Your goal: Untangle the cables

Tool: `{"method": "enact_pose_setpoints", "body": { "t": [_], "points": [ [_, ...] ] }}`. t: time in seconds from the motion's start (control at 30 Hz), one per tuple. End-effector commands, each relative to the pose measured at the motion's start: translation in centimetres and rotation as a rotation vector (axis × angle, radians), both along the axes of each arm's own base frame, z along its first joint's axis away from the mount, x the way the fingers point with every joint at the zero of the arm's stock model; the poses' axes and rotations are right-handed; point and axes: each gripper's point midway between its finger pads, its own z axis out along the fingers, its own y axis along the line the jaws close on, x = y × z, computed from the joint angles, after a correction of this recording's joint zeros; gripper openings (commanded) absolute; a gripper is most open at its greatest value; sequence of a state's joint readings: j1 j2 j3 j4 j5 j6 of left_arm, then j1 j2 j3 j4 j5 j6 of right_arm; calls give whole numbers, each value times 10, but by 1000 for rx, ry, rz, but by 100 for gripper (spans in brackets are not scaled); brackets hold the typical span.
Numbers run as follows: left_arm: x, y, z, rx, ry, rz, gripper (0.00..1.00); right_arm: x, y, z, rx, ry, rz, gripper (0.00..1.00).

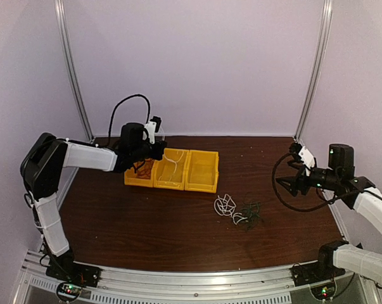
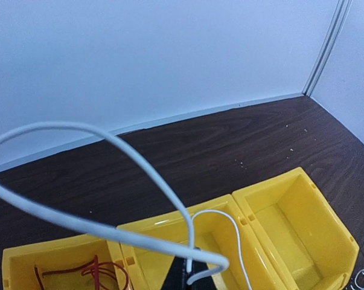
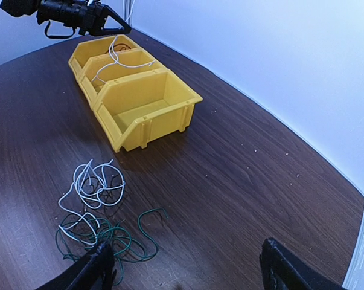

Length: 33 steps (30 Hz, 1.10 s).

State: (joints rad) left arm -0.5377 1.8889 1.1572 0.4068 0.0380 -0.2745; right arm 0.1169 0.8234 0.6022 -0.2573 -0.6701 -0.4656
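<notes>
Your left gripper [image 1: 159, 151] is pinched shut on the held white cable [image 2: 61, 125]. It hangs over the row of three yellow bins [image 1: 201, 171] at the back left of the table [image 1: 146, 221]. In your left wrist view that cable springs up from the dark fingertips [image 2: 191, 275] in a large loop close to the lens, and a thinner strand curves down into the middle bin [image 2: 217, 238]. From your right wrist view you can see it trailing from the closed tips into that same compartment, though it is hard to tell whether its end rests on the bin floor. The red cable [image 2: 91, 272] lies curled in the left bin [image 2: 25, 266], below and to one side of the left gripper and apart from its fingers. Your right gripper [image 1: 292, 182] hovers above the right side of the table with its fingers [image 3: 97, 269] spread wide and nothing between them. The loose white cable [image 3: 94, 184] lies as a small tangle on the wood in front of the bins. The green cable [image 3: 109, 235] lies just beside it, toward the right gripper, and their strands overlap where they meet. In your right wrist view the green strands show just past one finger, but the top view puts both tangles apart from that gripper, toward the middle of the table.
</notes>
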Motion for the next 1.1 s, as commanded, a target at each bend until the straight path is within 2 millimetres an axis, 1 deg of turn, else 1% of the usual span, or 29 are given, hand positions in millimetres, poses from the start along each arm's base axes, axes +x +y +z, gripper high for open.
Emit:
{"method": "enact_pose_setpoints", "body": {
  "t": [0.0,0.1,0.17,0.27,0.37,0.53,0.67,0.73,0.83,0.97,1.03,1.07],
  "points": [
    [18,-15,-12,48,8,-32,0,-1,-4,1,-5,-16,-15,84],
    [21,-25,-31,56,46,-63,0,-1,-6,1,-5,-18,-19,84],
    [17,-32,-42,60,67,-93,0,-2,-6,1,-7,-20,-18,84],
    [7,-48,-64,88,118,-154,0,-1,-6,0,-9,-18,-14,84],
    [4,-53,-81,129,165,-167,0,-1,-4,-3,-11,-7,-5,84],
    [0,-54,-89,161,210,-179,0,0,-3,-8,-18,17,5,84],
    [-7,-56,-94,195,256,-199,0,0,-3,-8,-19,17,6,84],
    [-14,-52,-103,234,310,-190,0,0,-4,-8,-21,16,5,84],
    [-24,-45,-113,261,396,-170,3,0,-4,-8,-22,14,5,84],
    [-41,-45,-123,334,457,-186,6,0,-3,-8,-22,15,8,84],
    [-47,-42,-128,362,490,-194,11,0,-3,-8,-22,17,9,84],
    [-49,-42,-127,368,502,-195,14,0,-3,-9,-22,18,10,84]
  ]
}}
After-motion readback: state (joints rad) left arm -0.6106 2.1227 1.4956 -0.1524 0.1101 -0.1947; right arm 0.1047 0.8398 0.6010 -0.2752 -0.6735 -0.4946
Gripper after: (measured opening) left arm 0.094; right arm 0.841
